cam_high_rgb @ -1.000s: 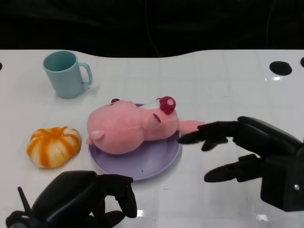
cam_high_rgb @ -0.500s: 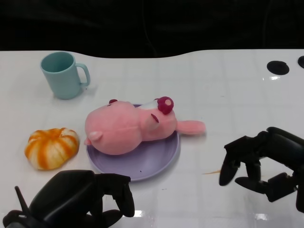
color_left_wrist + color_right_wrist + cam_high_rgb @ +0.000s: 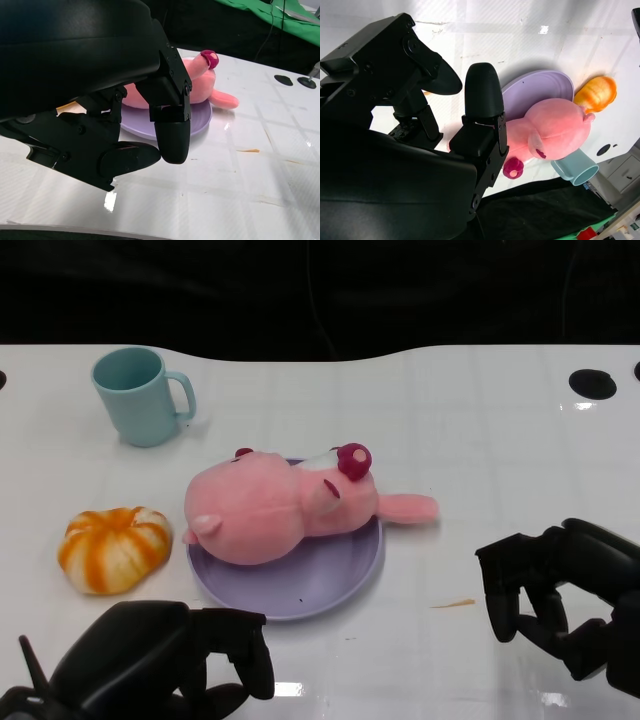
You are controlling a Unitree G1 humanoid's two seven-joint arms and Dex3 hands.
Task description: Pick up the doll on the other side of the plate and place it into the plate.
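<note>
My left hand (image 3: 160,665) is all black: a rounded, glossy shell with thick, blocky fingers (image 3: 170,127) ending in smooth rounded tips. A thin black prong pokes up at the shell's outer edge. Small screws show on the finger housings in the left wrist view. My right hand (image 3: 560,590) is the same matte black, built of angular segments with rounded pads (image 3: 482,92), and its links also carry small round screw heads. I see no markings.
</note>
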